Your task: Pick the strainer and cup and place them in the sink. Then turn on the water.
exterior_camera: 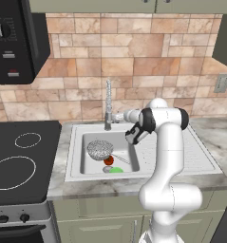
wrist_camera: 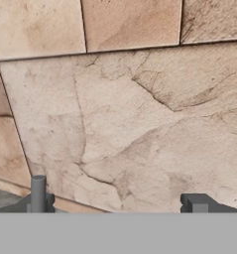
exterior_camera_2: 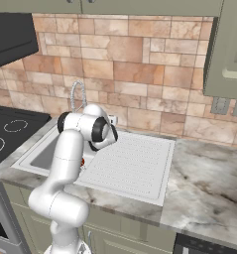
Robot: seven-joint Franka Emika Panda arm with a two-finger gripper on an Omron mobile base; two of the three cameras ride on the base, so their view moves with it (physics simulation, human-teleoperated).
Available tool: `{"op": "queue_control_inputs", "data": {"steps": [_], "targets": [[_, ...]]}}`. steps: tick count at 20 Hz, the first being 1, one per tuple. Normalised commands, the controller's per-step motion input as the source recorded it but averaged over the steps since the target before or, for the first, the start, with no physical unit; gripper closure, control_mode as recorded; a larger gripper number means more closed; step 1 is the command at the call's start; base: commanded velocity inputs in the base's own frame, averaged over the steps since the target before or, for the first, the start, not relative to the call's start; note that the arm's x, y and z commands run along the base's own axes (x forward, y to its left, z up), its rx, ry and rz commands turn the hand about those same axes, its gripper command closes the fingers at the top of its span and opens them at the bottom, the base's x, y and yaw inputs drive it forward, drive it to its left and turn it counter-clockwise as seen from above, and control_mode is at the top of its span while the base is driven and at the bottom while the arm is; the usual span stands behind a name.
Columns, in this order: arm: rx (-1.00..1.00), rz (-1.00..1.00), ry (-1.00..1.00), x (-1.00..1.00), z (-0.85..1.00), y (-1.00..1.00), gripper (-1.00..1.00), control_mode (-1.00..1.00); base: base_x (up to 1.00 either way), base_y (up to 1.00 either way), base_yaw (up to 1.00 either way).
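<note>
The grey mesh strainer [exterior_camera: 99, 149] lies inside the white sink [exterior_camera: 77, 163], in the basin's middle. The green cup [exterior_camera: 116, 170] lies at the basin's front edge, next to a small red and brown ball [exterior_camera: 108, 161]. The tall chrome faucet [exterior_camera: 108, 107] stands behind the basin; its coiled neck [exterior_camera_2: 78, 96] rises behind my arm. My gripper [exterior_camera: 117, 117] is level with the faucet's base, just to its right. It is open and holds nothing. In the hand view the fingertips [wrist_camera: 38, 194] stand wide apart [wrist_camera: 117, 203] and face the tan backsplash tiles.
A ribbed drainboard [exterior_camera_2: 132, 163] lies right of the basin, with marble counter [exterior_camera_2: 209, 183] beyond it. A black cooktop [exterior_camera: 20, 159] sits to the left. Wall outlets [exterior_camera_2: 220, 105] are on the backsplash, and cabinets [exterior_camera_2: 226, 49] hang overhead.
</note>
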Motion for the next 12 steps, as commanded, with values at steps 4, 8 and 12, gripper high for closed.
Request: {"op": "queue_control_inputs", "data": {"steps": [4,8,12], "targets": [[0.0,-0.05,0.0,-0.09,-0.1,-0.22,-1.0,-1.0,0.0,0.0,0.0],[0.0,-0.07,0.0,-0.18,-0.13,-0.3,-1.0,-1.0,0.0,0.0,0.0],[0.0,-0.07,0.0,-0.13,-0.08,-0.32,-1.0,-1.0,0.0,0.0,0.0]]}}
